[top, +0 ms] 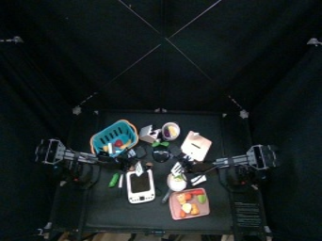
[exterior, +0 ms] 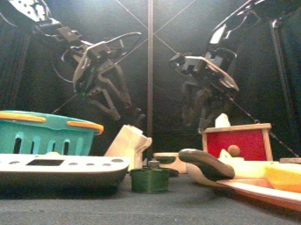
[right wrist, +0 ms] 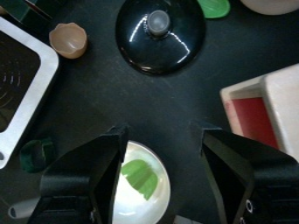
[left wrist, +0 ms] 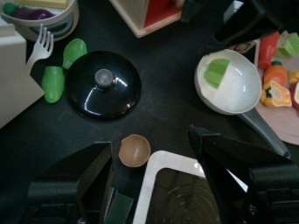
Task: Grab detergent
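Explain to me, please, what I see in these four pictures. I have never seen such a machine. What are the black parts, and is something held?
This is a robot with two black arms at a small black table. Each arm ends in a pincer of two jaws. One picture looks straight down from high above, one looks level from the table's front edge, and two come from cameras on the wrists. The left pincer and the right pincer both hang open above the table and hold nothing. On the table are a teal basket, a white device with a dark screen, a black lid, a white bowl with something green in it, and the cream-white detergent pack, which the robot should grab.
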